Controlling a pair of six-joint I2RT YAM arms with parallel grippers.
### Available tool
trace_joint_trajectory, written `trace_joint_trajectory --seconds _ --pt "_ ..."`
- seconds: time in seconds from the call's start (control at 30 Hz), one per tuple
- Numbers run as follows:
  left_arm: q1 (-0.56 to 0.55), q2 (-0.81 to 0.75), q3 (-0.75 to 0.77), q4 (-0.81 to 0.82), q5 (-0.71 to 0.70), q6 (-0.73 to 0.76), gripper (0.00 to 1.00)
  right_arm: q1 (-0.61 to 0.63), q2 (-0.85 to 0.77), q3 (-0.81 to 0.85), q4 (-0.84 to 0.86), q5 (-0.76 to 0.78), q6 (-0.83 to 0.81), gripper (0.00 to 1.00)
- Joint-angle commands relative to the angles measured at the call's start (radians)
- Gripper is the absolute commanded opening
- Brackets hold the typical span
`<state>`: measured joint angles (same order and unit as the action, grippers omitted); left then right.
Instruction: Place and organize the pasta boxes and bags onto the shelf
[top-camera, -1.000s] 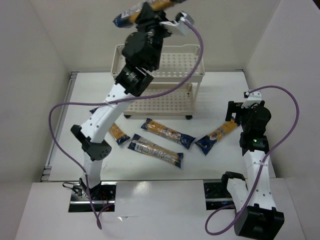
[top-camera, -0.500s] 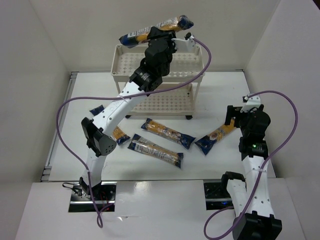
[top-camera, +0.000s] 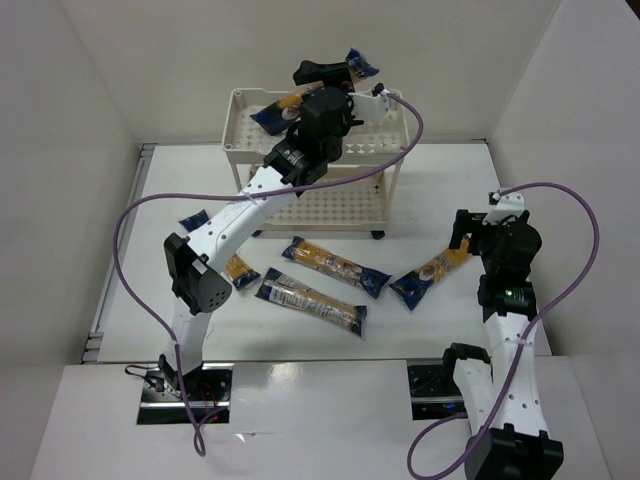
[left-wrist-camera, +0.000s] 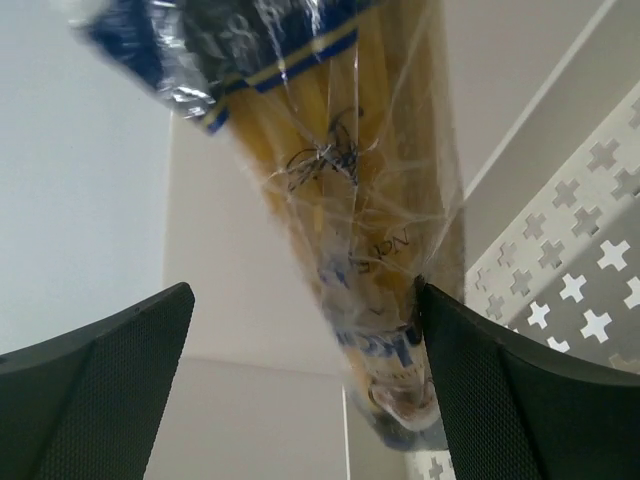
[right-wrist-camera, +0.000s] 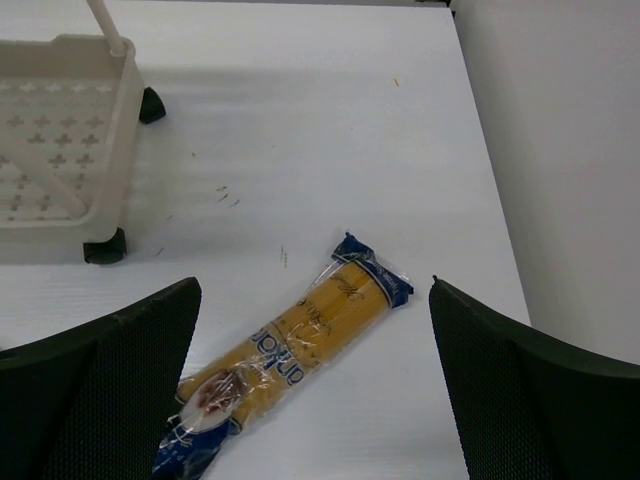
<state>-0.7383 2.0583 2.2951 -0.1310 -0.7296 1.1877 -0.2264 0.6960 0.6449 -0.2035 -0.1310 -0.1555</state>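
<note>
The left pincer (left-wrist-camera: 302, 295) stands wide open over the shelf's (top-camera: 238, 125) top tier. A pasta packet (left-wrist-camera: 370, 200) runs up between its fingers, its edge against the right-hand finger (left-wrist-camera: 470, 380) and well clear of the other. The packet's lower end is visible in the wrist view and its upper blue end is blurred. From above, the arm covers the packet's middle, so whether it rests on the perforated tray cannot be told. The right pincer (right-wrist-camera: 315, 285) is also spread open and empty, hovering above the counter (right-wrist-camera: 300, 120). Directly below it lies a second packet (right-wrist-camera: 290, 350), whose label end is cut off by the left-hand finger. Near the left arm's elbow lie a third packet (top-camera: 335, 265) and a fourth packet (top-camera: 310, 305). A fifth packet (top-camera: 238, 268) is mostly hidden under that arm.
</note>
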Motion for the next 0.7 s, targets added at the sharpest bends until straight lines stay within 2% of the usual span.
trace_joint_trajectory --seconds 0.0,0.1,0.2,0.33,0.47,0.53,0.63,0.67 --pt "-0.004 -0.124 0.055 0.153 -0.021 -0.023 1.00 0.004 0.009 0.022 0.027 0.054 0.115 1.00" --pt "-0.004 -0.147 0.064 0.142 -0.008 -0.023 1.00 0.004 0.054 0.055 -0.036 0.051 0.265 1.00" --pt "-0.004 -0.158 -0.008 0.125 0.001 -0.014 1.00 0.004 0.091 0.065 -0.047 0.018 0.336 1.00" --pt "-0.004 -0.145 -0.036 0.088 0.024 -0.060 1.00 0.004 0.100 0.084 -0.036 0.027 0.321 1.00" --pt "-0.004 -0.136 0.016 0.059 0.045 -0.158 1.00 0.004 0.080 0.084 -0.045 0.027 0.297 1.00" --pt "-0.004 -0.158 0.027 0.094 0.045 -0.204 1.00 0.004 0.080 0.084 -0.059 0.059 0.306 1.00" --pt "-0.004 -0.196 0.079 0.126 0.024 -0.253 1.00 -0.010 0.097 0.114 -0.126 0.065 0.442 1.00" --pt "-0.004 -0.222 0.110 0.126 0.010 -0.264 1.00 -0.031 0.123 0.114 -0.149 0.041 0.535 1.00"
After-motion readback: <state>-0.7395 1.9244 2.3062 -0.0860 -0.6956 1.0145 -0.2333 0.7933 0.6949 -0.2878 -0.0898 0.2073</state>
